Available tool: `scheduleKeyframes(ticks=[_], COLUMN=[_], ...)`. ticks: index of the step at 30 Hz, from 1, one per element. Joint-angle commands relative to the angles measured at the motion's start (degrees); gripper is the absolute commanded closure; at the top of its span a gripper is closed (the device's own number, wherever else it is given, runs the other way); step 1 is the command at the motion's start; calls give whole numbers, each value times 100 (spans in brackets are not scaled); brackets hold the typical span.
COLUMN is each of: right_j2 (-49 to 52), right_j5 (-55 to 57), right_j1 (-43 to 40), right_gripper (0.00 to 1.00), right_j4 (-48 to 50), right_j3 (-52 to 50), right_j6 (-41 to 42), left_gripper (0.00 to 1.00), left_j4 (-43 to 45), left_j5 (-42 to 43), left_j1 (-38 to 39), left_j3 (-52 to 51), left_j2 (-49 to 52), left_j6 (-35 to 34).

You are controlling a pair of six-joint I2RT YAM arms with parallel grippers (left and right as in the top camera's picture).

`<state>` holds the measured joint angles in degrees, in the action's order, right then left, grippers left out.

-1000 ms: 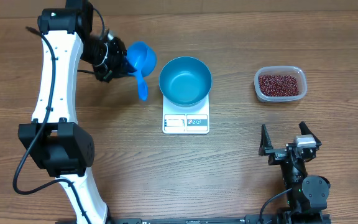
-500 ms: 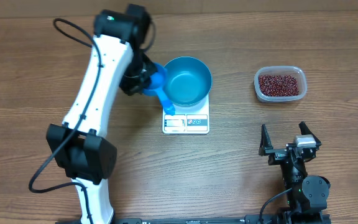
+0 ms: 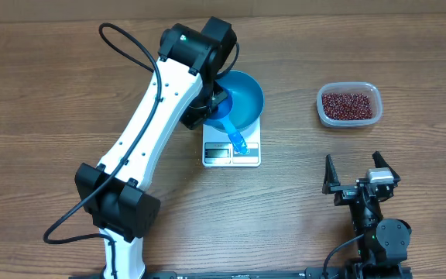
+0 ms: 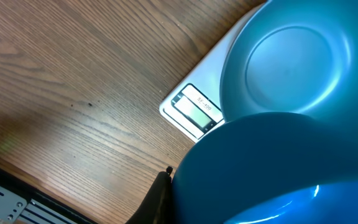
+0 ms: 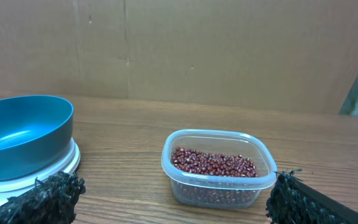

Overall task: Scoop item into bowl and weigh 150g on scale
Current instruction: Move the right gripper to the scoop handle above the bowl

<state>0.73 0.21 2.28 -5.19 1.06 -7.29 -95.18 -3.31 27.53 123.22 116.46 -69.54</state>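
Bowl [image 3: 248, 94] on scale [image 3: 216, 153], scoop [image 3: 234, 136] over rim

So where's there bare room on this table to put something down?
Free: the wood between the scale and the tub, the front middle between the left arm and right tool, and everything left of that arm. Crowded: the bowl, with the scoop held over its edge.

**Robot laboratory bench.** Two robot arms, the left arm [image 3: 153, 108] and the right arm [image 3: 370, 217], are mounted at one edge of a wood-grain table [image 3: 37, 101], with black cables [image 3: 126, 43] looping free. Beyond the fingers [image 5: 48, 196] of the right gripper [image 3: 355, 164], a plain cardboard wall [image 5: 179, 43] backs the table. Between them stand a kitchen scale [image 3: 231, 153] and a tub [image 5: 185, 186] of beans [image 5: 213, 163].
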Motion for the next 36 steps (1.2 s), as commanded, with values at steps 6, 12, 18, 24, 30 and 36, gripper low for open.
scheduleKeyframes(ticks=[6, 12, 18, 24, 30, 36], right_j2=[-59, -59, -59, -50, 439, 1821], right_j5=[-35, 221, 192, -291, -291, -310], right_j1=[-11, -11, -11, -11, -11, -11], right_gripper=[0, 0, 0, 0, 0, 0], right_j4=[39, 155, 780, 146, -1060, -2437], right_j3=[-59, -59, -17, 649, 1985, 3709], right_j6=[-50, -17, 1674, 2813, 2835, 3040], left_gripper=[96, 96, 96, 96, 95, 96], left_j4=[-57, 107, 96, 162, 214, 251], left_j5=[-79, 304, 420, 444, 442, 442], left_j1=[4, 4, 4, 4, 2, 2], left_j3=[136, 136, 136, 136, 136, 136], left_j2=[-164, -164, -164, -164, -164, -164], left_j6=[-118, 63, 142, 118, 118, 20])
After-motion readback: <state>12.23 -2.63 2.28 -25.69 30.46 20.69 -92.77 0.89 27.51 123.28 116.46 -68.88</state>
